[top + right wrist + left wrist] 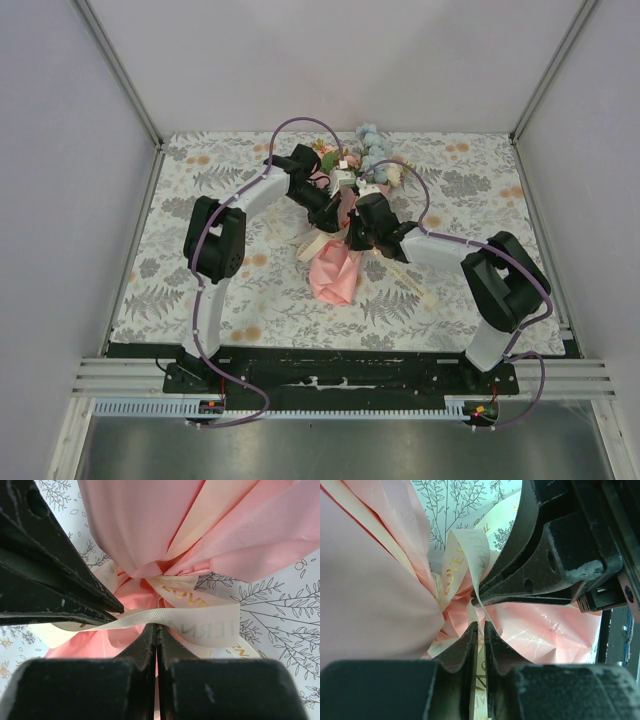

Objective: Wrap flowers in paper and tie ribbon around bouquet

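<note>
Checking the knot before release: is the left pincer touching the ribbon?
Touching. The left wrist view shows the ribbon running down between the left pincer's fingers, with lettered ribbon visible in the slot.

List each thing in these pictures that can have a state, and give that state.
left gripper: closed on a ribbon strand.
right gripper: shut, pinching the ribbon at its tips.
ribbon: wound round the paper's waist, ends trailing.
paper: wrapped round the stems, gathered at the waist.
flowers: lying down, blooms poking out of the paper.
</note>
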`<state>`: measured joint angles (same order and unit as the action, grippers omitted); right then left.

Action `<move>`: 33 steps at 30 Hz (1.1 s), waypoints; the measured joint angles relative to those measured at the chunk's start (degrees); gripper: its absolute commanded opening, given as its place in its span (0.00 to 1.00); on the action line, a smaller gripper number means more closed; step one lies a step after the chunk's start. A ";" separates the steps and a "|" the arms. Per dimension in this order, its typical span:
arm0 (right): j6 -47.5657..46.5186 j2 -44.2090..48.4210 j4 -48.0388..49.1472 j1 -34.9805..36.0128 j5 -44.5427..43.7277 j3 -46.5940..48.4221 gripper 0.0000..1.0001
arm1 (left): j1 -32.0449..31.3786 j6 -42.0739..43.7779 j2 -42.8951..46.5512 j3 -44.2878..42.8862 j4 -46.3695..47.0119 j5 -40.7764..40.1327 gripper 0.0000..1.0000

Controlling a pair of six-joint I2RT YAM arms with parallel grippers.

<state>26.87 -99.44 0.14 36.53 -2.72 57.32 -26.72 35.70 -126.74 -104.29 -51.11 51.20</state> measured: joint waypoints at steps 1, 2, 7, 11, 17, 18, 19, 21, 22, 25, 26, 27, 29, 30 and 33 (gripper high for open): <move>0.15 0.00 0.00 0.00 0.04 0.00 0.00 | 0.00 0.04 -0.07 -0.07 0.00 0.02 0.19; 0.31 0.00 0.00 0.00 0.11 0.00 0.00 | 0.00 0.15 -0.11 -0.11 0.00 0.04 0.19; 1.44 0.00 0.02 0.00 0.50 0.02 0.00 | 0.00 0.35 -0.13 -0.17 0.00 -0.13 0.22; 2.08 0.00 0.04 0.00 0.81 0.17 0.00 | -0.02 0.42 -0.22 -0.48 0.04 -0.31 0.25; 2.54 0.00 0.04 0.00 0.83 0.26 0.00 | -0.02 0.66 -0.22 -0.61 0.02 -0.35 0.30; 2.62 0.00 0.04 -0.02 0.83 0.28 0.00 | -0.02 0.76 -0.22 -0.66 0.02 -0.37 0.32; 2.71 0.00 0.07 -0.04 0.83 0.28 0.00 | -0.02 0.83 -0.22 -0.66 0.02 -0.37 0.32; 2.93 0.00 0.07 -0.15 0.85 0.28 0.00 | -0.02 1.20 -0.22 -0.66 -0.02 -0.35 0.33; 3.17 0.00 0.04 -0.26 0.94 0.28 0.00 | -0.02 1.27 -0.22 -0.66 -0.02 -0.33 0.33; 3.63 0.00 -0.15 -0.46 1.49 0.57 0.00 | -0.04 1.42 -0.24 -0.79 0.00 -0.31 0.32; 3.80 0.00 -0.26 -0.46 1.62 0.72 0.00 | -0.04 1.44 -0.24 -0.83 0.00 -0.28 0.31; 3.91 0.00 -0.26 -0.46 1.70 0.79 0.00 | -0.04 1.46 -0.24 -0.92 0.02 -0.28 0.30; 4.11 0.00 -0.26 -0.50 1.95 0.83 0.00 | -0.04 1.46 -0.24 -1.03 0.02 -0.28 0.27; 4.13 0.00 -0.26 -0.55 2.10 0.83 0.00 | -0.04 1.46 -0.24 -1.09 0.02 -0.31 0.26; 4.20 0.00 -0.26 -0.70 2.80 0.85 0.00 | -0.04 1.49 -0.42 -1.14 0.11 -0.31 0.25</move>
<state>31.07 -99.44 -0.12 35.83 0.08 58.17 -26.76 37.19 -127.15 -105.43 -51.00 50.89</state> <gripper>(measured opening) 0.007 0.263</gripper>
